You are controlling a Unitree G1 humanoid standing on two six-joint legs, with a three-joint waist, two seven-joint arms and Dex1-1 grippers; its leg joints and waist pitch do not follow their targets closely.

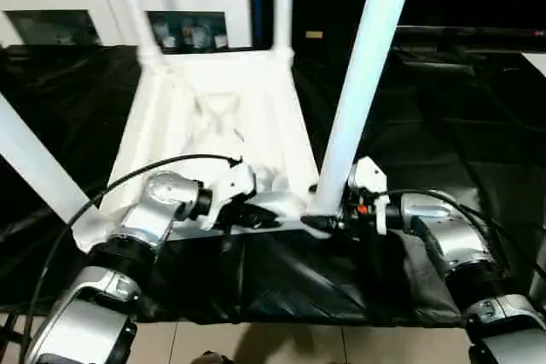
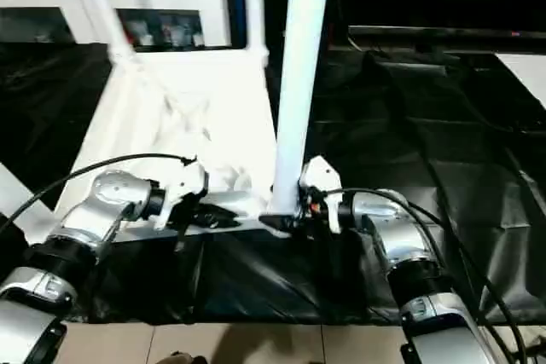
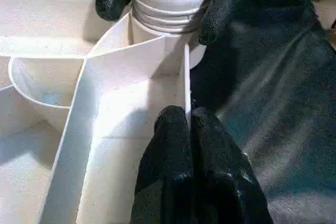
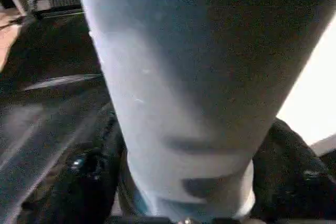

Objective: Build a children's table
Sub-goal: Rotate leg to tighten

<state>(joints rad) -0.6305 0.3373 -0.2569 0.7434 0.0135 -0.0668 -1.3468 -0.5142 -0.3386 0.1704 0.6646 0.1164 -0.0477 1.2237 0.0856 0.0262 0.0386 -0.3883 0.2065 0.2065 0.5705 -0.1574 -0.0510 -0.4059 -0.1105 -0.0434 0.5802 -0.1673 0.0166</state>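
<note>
Legs are going into the upturned tabletop (image 1: 217,117), and the one in hand looks like the last of the four: three others are already standing up from the left near corner, the far left and the far right. Nearest the camera, the left hand (image 3: 190,129) is pinching the thin near rim wall of the tabletop, its two black fingers pressed together on that wall just beside the corner socket, so it is serving as the brace. To its right, the right hand (image 1: 328,221) is clamping the base of the fourth leg (image 1: 363,74), one finger on each side of the ringed, flared end where it is meeting the near right socket. The leg is leaning slightly and rising past the top of the head views. Whether the end is seated fully or only resting in the socket mouth I cannot tell. My judgement is that the next move calls for a straight push or twist down along the leg's axis while the left hand is keeping the tabletop from sliding on the black sheet (image 1: 426,125) covering the desk; a crooked push could tip the leg or skid the tabletop. Farther back, a white cabinet (image 1: 102,6) with glass doors is standing behind the desk. No brand, label or readable writing is showing on anything.
</note>
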